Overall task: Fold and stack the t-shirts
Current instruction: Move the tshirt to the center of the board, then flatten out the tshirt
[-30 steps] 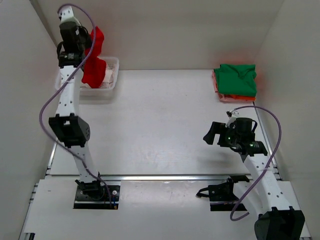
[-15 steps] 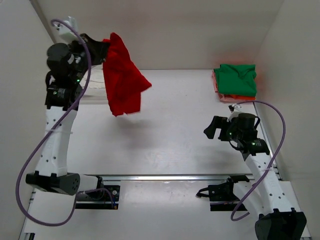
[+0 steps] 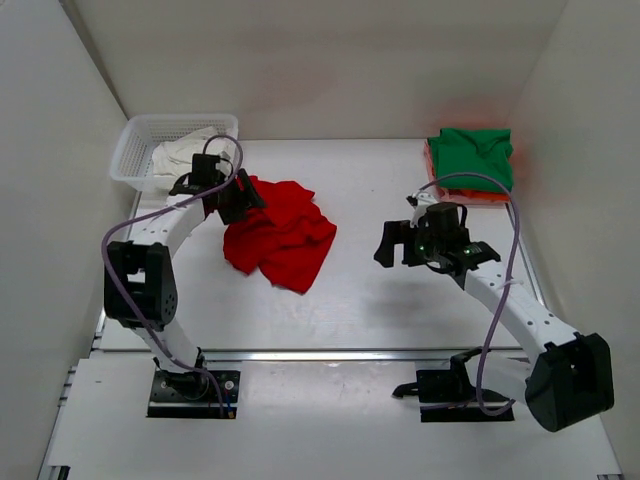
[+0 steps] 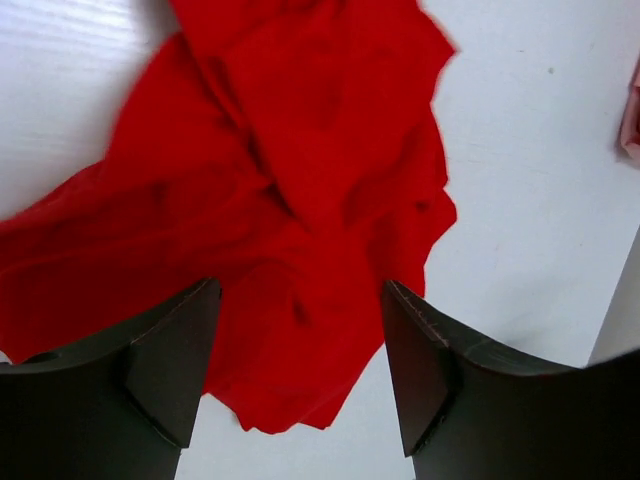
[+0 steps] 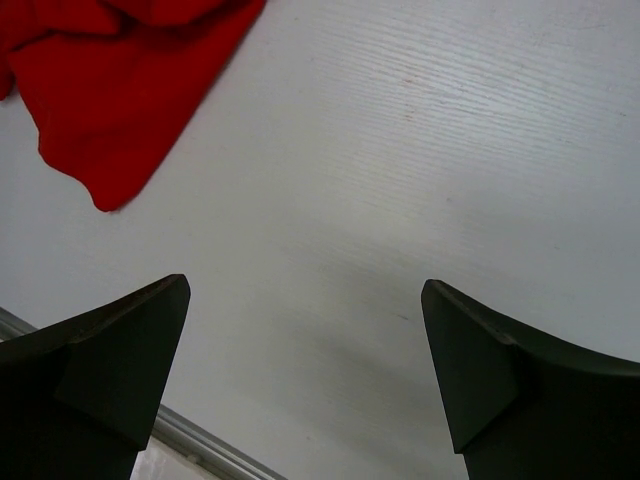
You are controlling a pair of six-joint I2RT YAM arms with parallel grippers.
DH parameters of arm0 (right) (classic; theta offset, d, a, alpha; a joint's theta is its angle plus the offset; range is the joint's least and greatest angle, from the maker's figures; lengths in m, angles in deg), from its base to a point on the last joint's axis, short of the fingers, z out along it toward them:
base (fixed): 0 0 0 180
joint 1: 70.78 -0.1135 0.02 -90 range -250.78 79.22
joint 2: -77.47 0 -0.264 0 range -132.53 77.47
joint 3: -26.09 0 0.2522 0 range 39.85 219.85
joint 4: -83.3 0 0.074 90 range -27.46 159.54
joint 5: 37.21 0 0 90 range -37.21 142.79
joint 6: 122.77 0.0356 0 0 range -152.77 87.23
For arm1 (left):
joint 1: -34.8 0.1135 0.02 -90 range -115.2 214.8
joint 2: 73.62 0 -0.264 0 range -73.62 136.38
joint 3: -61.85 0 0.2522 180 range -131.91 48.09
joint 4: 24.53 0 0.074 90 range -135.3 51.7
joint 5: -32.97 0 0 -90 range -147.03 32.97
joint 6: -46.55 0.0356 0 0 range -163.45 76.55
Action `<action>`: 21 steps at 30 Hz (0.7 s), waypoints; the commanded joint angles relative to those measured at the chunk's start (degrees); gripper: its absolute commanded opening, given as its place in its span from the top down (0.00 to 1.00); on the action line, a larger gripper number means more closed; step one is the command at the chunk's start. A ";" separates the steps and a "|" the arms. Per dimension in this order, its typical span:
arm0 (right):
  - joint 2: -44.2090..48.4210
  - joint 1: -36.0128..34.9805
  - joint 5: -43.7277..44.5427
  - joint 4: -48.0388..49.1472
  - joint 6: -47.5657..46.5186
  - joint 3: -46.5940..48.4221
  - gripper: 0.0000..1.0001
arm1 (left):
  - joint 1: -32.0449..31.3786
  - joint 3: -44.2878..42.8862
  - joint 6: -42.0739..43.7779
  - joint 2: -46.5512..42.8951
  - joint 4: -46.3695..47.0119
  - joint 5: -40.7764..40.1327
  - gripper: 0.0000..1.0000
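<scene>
Red t-shirt (image 3: 280, 235) lies crumpled on table (image 3: 370, 300), centre-left. Left gripper (image 4: 298, 290) jaws apart just over its edge, gripping nothing. Right gripper (image 5: 305, 285) spread wide above table, nothing held. White mesh basket (image 3: 135, 150) holds off-white shirt (image 3: 185, 155). Green shirt (image 3: 475, 158) folded atop salmon-pink shirt (image 3: 432, 165), far right.

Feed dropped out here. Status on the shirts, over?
Left gripper open above crumpled red t-shirt on table. Right gripper open, empty. Green t-shirt folded far right. Nothing in the way.
</scene>
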 commanded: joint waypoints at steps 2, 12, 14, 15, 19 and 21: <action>-4.25 -2.67 1.89 6.28 1.84 3.23 0.01 | -5.10 -2.61 6.97 -8.15 0.20 -5.60 0.24; -22.36 -19.28 8.30 17.27 13.96 6.66 0.23 | -7.41 10.48 10.49 -12.98 2.11 -23.03 0.25; -26.74 -21.92 10.06 17.98 16.51 8.33 0.27 | -7.23 10.75 11.99 -11.93 1.95 -27.49 0.25; -27.81 -22.54 10.42 18.85 17.21 8.77 0.28 | -7.84 10.75 12.51 -10.71 2.12 -28.82 0.25; -32.90 -24.30 10.33 20.44 21.35 10.44 0.29 | -6.71 10.84 12.26 -6.32 0.63 -31.47 0.25; -34.49 -25.18 9.72 21.57 21.70 10.88 0.29 | -6.97 11.45 12.26 -5.61 0.63 -32.52 0.23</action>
